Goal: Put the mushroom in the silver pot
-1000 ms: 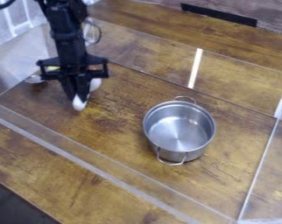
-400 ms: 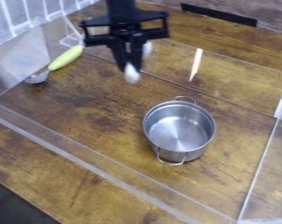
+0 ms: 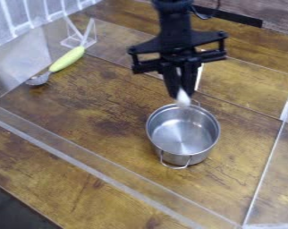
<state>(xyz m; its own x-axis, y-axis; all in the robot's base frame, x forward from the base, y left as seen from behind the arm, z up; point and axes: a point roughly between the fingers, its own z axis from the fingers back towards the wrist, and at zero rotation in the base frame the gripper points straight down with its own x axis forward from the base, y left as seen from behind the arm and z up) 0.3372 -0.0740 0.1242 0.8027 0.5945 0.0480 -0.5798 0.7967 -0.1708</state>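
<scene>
Brown wooden table (image 3: 80, 134) was under everything, with clear plastic walls around it. The dark gripper (image 3: 180, 88) was grasping the mushroom (image 3: 183, 98), whose pale stem pointed downward. It was above the far rim of the silver pot (image 3: 183, 136). At left, there was a grey spoon with a yellow-green handle.

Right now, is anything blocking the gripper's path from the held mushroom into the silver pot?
Nothing visible does. The mushroom hangs from the gripper near the far rim of the silver pot, whose top is open, without a lid.
</scene>
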